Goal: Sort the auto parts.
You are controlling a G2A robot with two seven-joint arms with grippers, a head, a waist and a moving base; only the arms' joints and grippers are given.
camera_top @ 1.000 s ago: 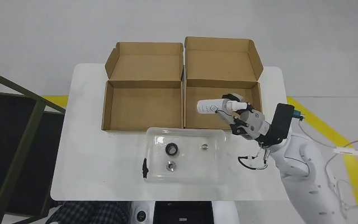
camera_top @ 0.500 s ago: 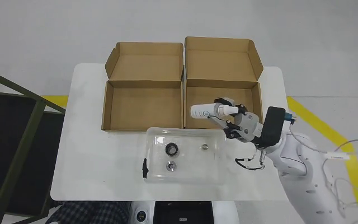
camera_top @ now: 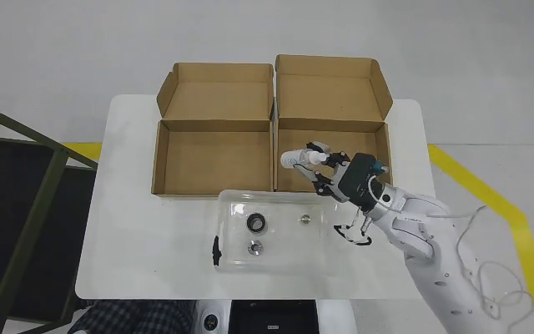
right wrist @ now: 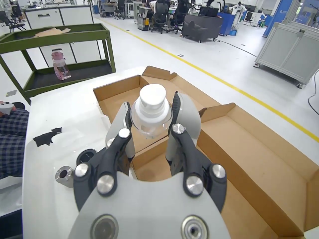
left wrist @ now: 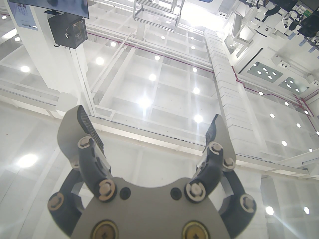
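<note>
The right gripper (right wrist: 152,108) is clamped on the neck of a small white spray bottle (right wrist: 152,95), its fingers pressed to either side just below the cap. It holds the bottle lying nearly level in the air, just past the far edge of the clear plastic tray (camera_top: 275,194), over the near left corner of the right cardboard box (camera_top: 355,144). The left cardboard box (camera_top: 213,163) sits beyond the tray's far left part, touching the right one. Inside the tray lie a black bearing ring (camera_top: 256,222), a metal bushing (camera_top: 255,246) and a smaller metal piece (camera_top: 306,219). A black scrap (camera_top: 216,248) lies at the tray's left edge. The left gripper (left wrist: 148,115) points up at the ceiling with its jaws spread wide and nothing between them.
</note>
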